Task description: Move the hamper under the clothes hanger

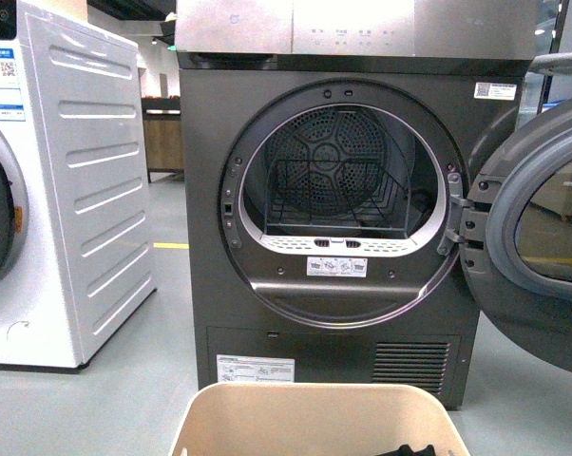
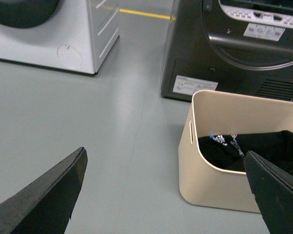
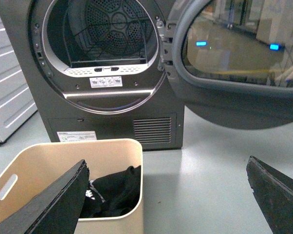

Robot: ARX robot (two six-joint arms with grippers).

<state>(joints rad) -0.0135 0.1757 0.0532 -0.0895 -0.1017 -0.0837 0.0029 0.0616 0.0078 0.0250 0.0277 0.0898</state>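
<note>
The hamper (image 1: 316,420) stands on the floor (image 2: 88,112) directly in front of the dryer (image 1: 202,199), close to its base panel. A black garment (image 3: 113,189) lies in it. The dryer's door (image 1: 538,237) hangs swung open and its drum is bare apart from a wire rack. A white washing machine (image 1: 82,180) stands beside the dryer. The clothes hanger is not in any view.

The move looks not yet begun: the hamper is ungripped and nowhere near its goal. Next, I judge, a tool must take a rim or a slot handle before the hamper is carried or slid away from the dryer to wherever the rack stands.

Both arms hover low before the dryer. The left tool (image 2: 164,153) is spread wide and empty, one finger over the hamper's edge, the other over floor. The right tool (image 3: 167,163) is likewise agape, holding nothing.
</note>
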